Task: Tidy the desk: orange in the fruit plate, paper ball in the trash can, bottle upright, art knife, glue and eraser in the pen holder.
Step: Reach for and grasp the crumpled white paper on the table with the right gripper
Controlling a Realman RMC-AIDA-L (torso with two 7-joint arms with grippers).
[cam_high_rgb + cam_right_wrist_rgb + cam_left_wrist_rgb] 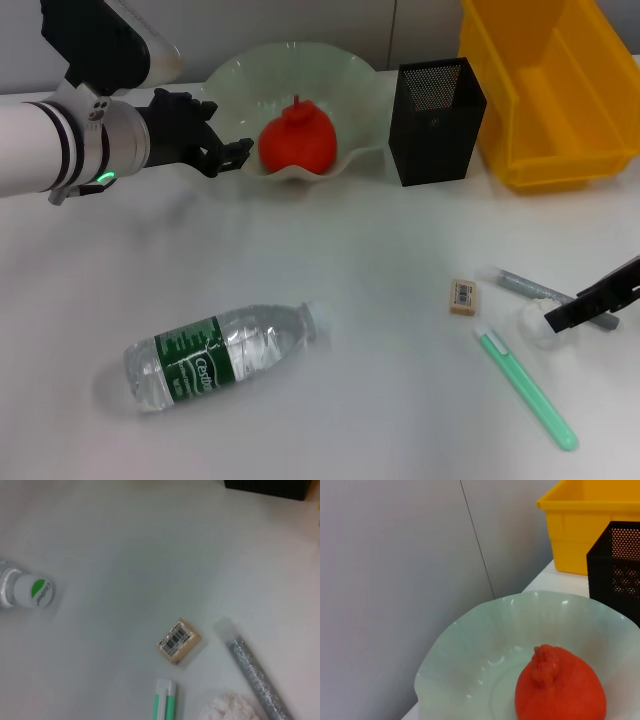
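We count one orange (pixel 296 139), and it sits in the plate (pixel 345 80) at upper centre, with one empty-looking holder (pixel 435 122) and one yellow bin (pixel 560 95) to its right. On the worktop (pixel 350 270) lie one bottle (pixel 220 355) on its side at lower left, and at lower right one eraser (pixel 463 297), one green knife (pixel 527 389), one grey glue stick (pixel 530 288) and one paper ball (pixel 535 322). The left gripper (pixel 232 152) hangs released beside the plate at upper left; the right gripper (pixel 590 300) is over the paper ball, and we cannot tell its state.
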